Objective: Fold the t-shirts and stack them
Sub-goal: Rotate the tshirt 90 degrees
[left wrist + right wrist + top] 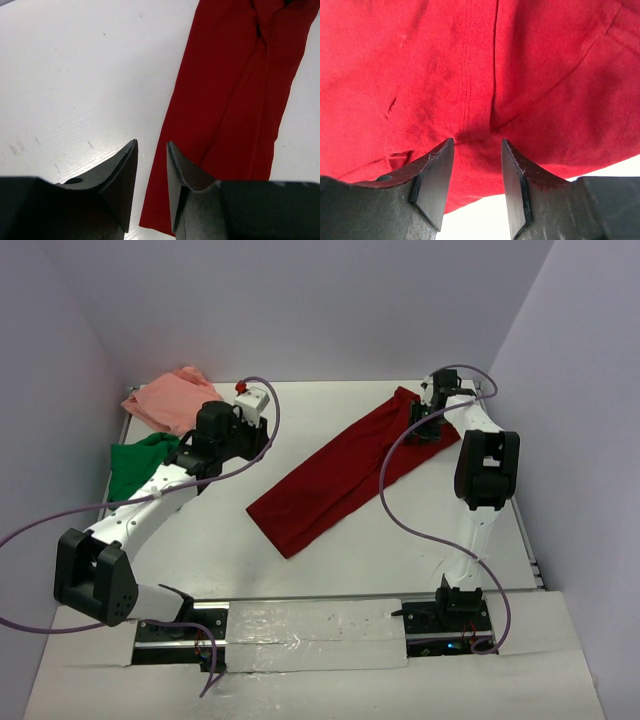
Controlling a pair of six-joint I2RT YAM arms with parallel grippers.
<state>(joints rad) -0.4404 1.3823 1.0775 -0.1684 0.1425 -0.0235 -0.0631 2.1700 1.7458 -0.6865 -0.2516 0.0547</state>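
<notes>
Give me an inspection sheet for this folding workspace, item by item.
Surface: white table, bare, lightly scuffed.
Job's things: dark red t-shirt lying as a long diagonal strip, mid-table; green t-shirt at left edge; salmon pink t-shirt at far left corner.
Clutter: nothing seen.
Grippers: left gripper open over bare table; right gripper open, over the red shirt's far end.
Cables: purple cables loop from both arms.
Surroundings: plain pale walls on three sides.

Soft, matt knit cloth: the dark red t-shirt (340,475), with a stitched seam running through its weave, lies on a smooth white table (230,560) that has a faint sheen and small scuffs. The green t-shirt (135,465) and salmon pink t-shirt (170,400), far left, look equally matt. The right gripper (476,142) has dark, dull pads (432,185) with worn edges.
</notes>
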